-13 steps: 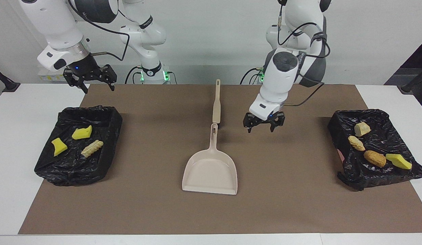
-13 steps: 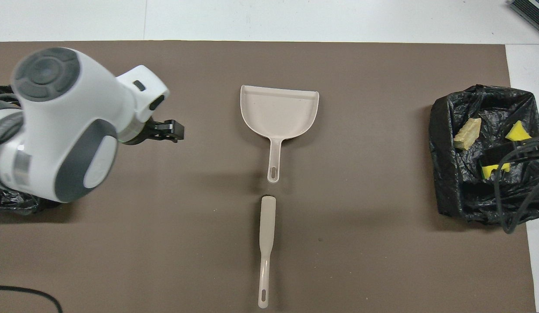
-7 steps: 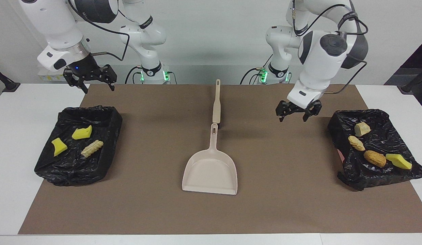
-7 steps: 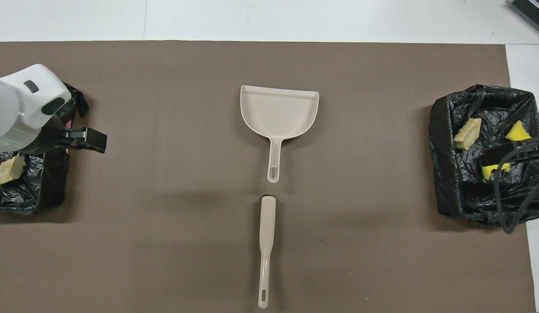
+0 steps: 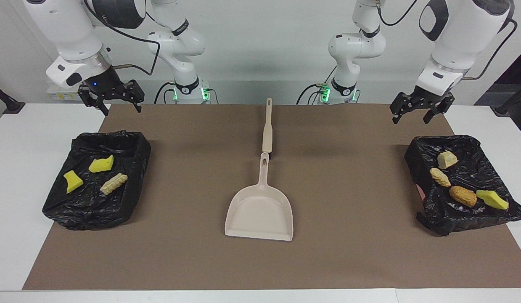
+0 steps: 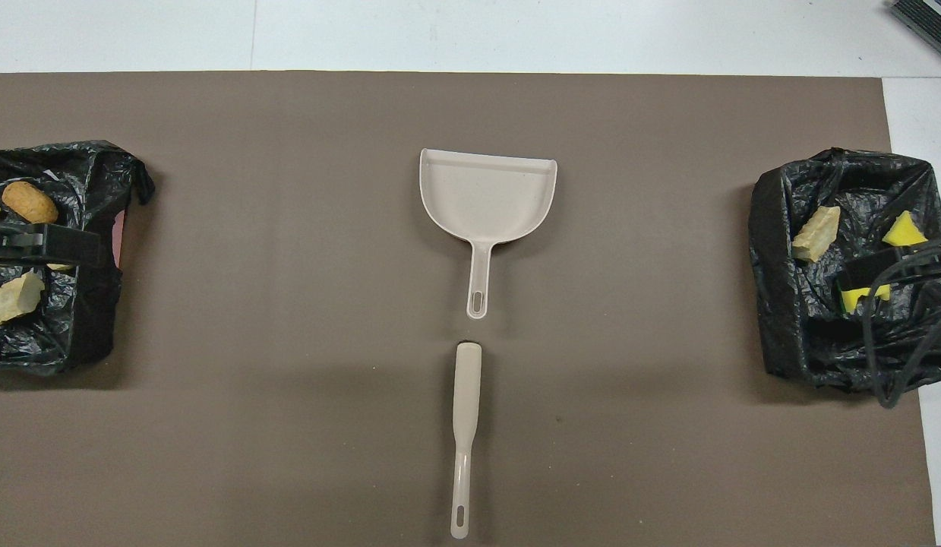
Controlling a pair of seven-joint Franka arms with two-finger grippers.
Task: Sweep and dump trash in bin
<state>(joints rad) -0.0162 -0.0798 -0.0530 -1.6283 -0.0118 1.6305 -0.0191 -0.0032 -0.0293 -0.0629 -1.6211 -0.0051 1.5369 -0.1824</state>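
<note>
All the trash lies in two black bag-lined bins. The bin at the right arm's end holds two yellow sponge pieces and a pastry. In the bin at the left arm's end lie a bread lump, a pastry, a potato-like lump and a yellow-green sponge. My left gripper hangs open and empty high over that bin. My right gripper waits open and empty high over the other bin.
A beige dustpan lies at the middle of the brown mat, its handle toward the robots. A beige brush lies in line with it, nearer to the robots. White tabletop borders the mat at both ends.
My left arm has swung away from beside the dustpan's handle toward its own end of the table and has risen, open all the while. The right arm has not moved.
</note>
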